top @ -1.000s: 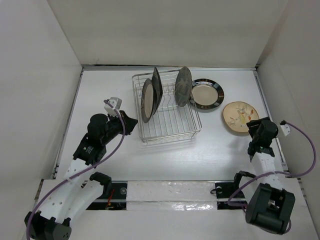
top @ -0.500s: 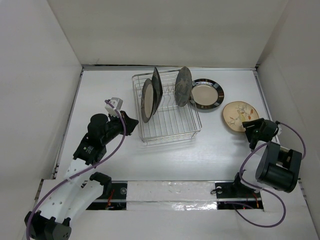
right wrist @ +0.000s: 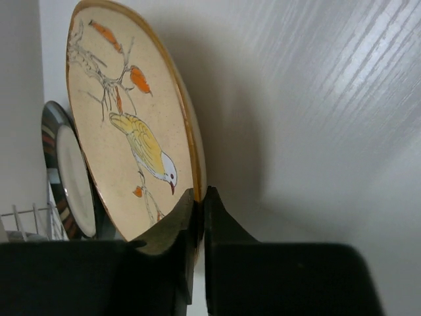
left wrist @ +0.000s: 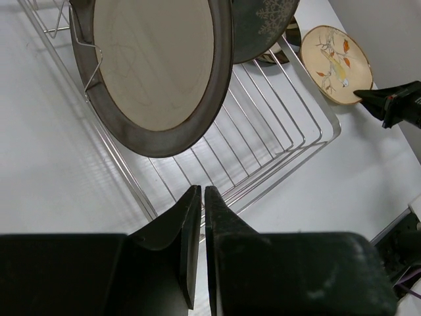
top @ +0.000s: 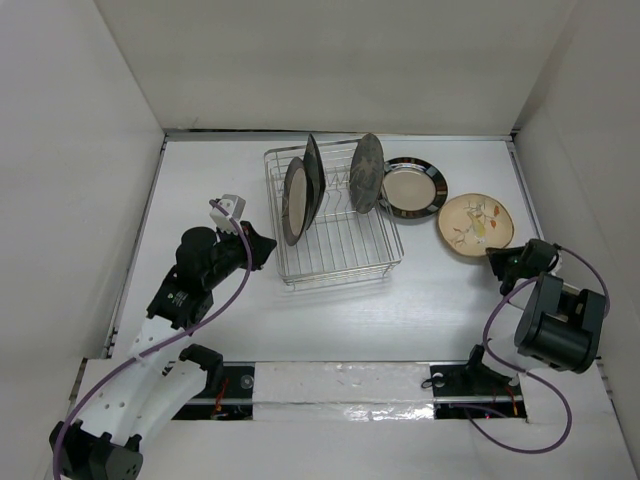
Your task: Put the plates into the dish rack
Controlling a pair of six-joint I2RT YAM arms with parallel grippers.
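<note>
My right gripper [right wrist: 199, 192] pinches the rim of the floral plate [right wrist: 125, 131], which lies right of the rack [top: 340, 250]. My left gripper [left wrist: 200, 191] is closed on nothing, just beside the rack's left side.

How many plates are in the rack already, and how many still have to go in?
Three plates stand upright in the dish rack, so those look done. The right gripper is pinching the rim of the cream bird plate, so that one is in hand. The dark-rimmed plate lies flat on the table beside the rack, waiting. Two left to load.
</note>
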